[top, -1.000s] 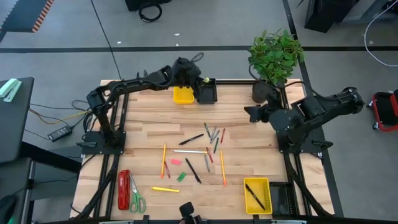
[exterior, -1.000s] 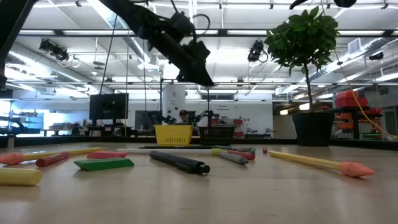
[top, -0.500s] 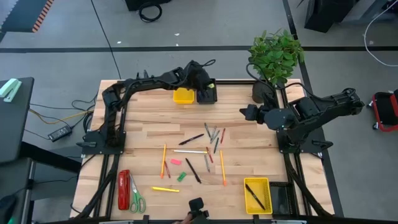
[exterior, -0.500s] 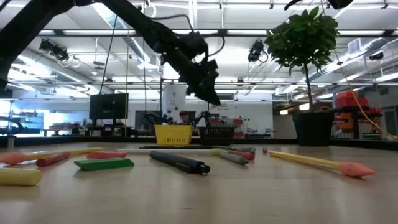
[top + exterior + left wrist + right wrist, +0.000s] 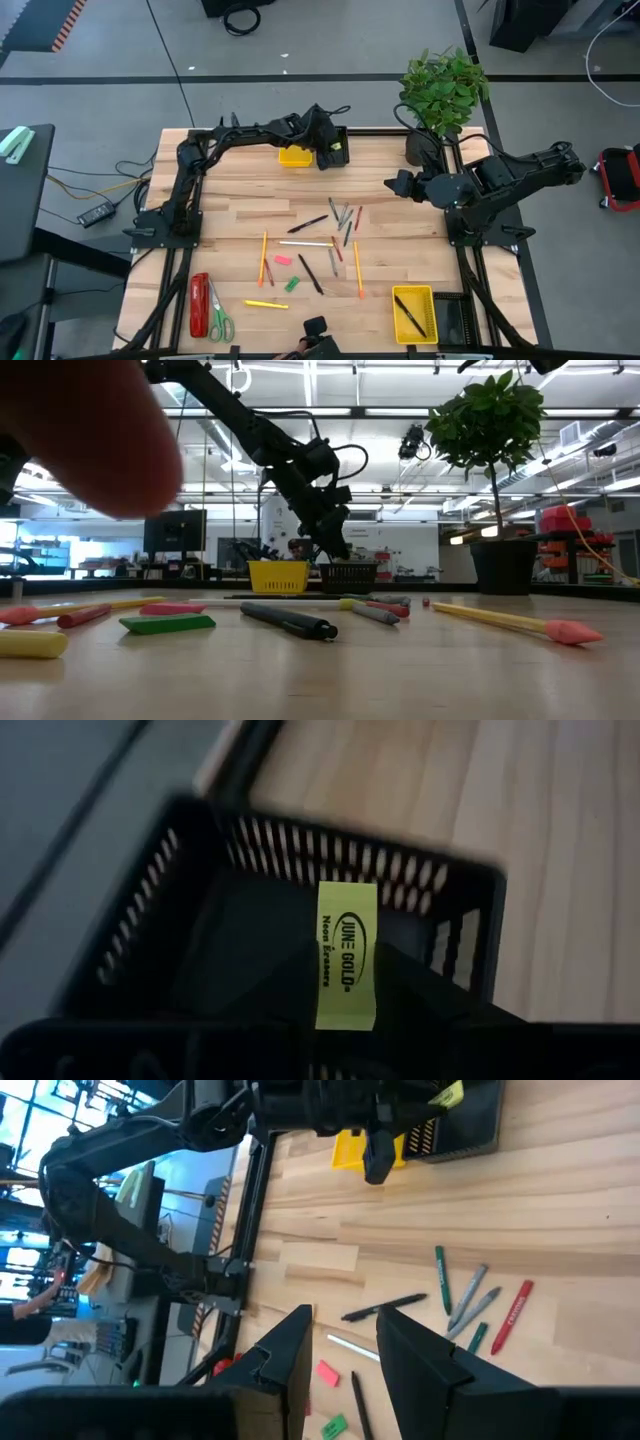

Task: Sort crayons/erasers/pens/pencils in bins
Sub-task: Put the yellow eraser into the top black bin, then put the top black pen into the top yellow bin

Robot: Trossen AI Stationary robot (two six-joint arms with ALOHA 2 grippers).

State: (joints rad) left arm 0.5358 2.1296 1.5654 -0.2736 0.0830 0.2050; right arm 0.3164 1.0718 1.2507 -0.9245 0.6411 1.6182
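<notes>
Table [image 5: 240, 200] far edge: black bin [image 5: 300, 900] sits right under left gripper [image 5: 331, 150], which holds the yellow eraser [image 5: 347, 955] lengthwise over its opening. Right gripper [image 5: 345, 1345], jaws parted, empty, waits well apart from bin.

Eraser [image 5: 347, 956] over bin [image 5: 160, 870].

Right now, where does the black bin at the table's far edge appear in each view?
High view: black bin at the far edge, under the left claw.
Low view: far back, near the middle.
Left wrist view: fills most of the picture.
Right wrist view: upper right corner.
Landmark: the yellow bin beside it, missing only in the left wrist view.
</notes>
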